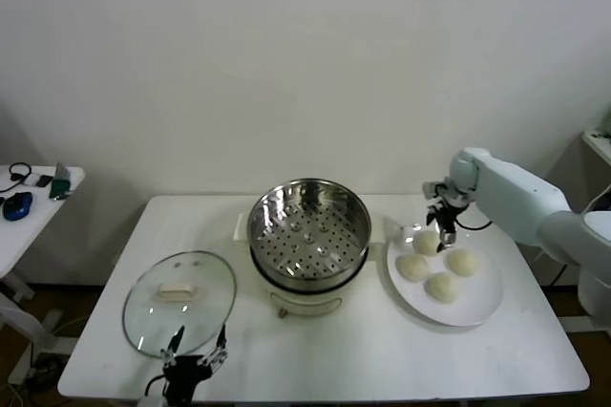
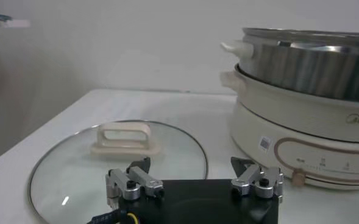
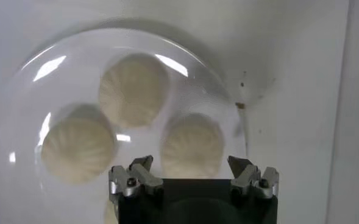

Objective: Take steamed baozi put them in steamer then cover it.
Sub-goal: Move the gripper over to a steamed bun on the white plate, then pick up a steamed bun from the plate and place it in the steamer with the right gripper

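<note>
Cream-white baozi, four on a white plate at the table's right, are waiting as the right gripper is hovering over the far-left bun, jaws spread and gripping nothing. Soft and light, the bun likely needs a gentle pinch across its sides. At centre, the steel steamer is sitting empty. The glass lid is lying near left beside the left gripper, also spread.

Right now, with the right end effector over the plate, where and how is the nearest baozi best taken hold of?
Probably across its round sides, coming straight down from above. The baozi sits flat on the plate, a smooth dome with no handle, with narrow gaps to its neighbours. The right end effector is open directly over it, one finger on each side.
</note>
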Motion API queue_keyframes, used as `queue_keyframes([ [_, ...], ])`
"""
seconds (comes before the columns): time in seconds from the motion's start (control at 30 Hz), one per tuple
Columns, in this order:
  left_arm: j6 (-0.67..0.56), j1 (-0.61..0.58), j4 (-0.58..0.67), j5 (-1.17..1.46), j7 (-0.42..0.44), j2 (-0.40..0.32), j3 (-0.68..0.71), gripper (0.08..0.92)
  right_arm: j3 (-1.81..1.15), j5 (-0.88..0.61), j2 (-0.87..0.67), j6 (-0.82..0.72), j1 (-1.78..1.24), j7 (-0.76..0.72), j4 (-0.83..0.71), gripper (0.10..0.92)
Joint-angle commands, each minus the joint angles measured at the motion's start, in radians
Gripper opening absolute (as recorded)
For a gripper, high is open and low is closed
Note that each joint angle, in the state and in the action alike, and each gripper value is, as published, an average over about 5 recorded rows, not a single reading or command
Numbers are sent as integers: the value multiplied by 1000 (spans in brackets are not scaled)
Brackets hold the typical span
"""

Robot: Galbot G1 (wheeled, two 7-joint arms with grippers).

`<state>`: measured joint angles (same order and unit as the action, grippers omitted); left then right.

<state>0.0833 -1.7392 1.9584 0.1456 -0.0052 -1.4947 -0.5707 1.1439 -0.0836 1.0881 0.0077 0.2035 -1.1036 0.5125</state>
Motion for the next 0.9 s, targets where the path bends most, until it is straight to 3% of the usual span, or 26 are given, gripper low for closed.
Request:
queue_keyframes([
  [0.03, -1, 0, -3, 1, 0, 2, 0, 823, -43, 31, 26, 5, -28, 10, -61, 790],
  [0.2, -4, 0, -3, 2, 0, 2, -1, 823, -51, 41, 21, 8, -28, 12, -60, 720],
  [0.47, -7, -3, -2, 3, -4, 0, -1, 823, -42, -6, -9, 10, 4, 1, 16, 687],
  [0.9, -7, -10, 23, 4, -10, -7, 2, 823, 358, -314, -130, 76, 574, -50, 474, 679],
])
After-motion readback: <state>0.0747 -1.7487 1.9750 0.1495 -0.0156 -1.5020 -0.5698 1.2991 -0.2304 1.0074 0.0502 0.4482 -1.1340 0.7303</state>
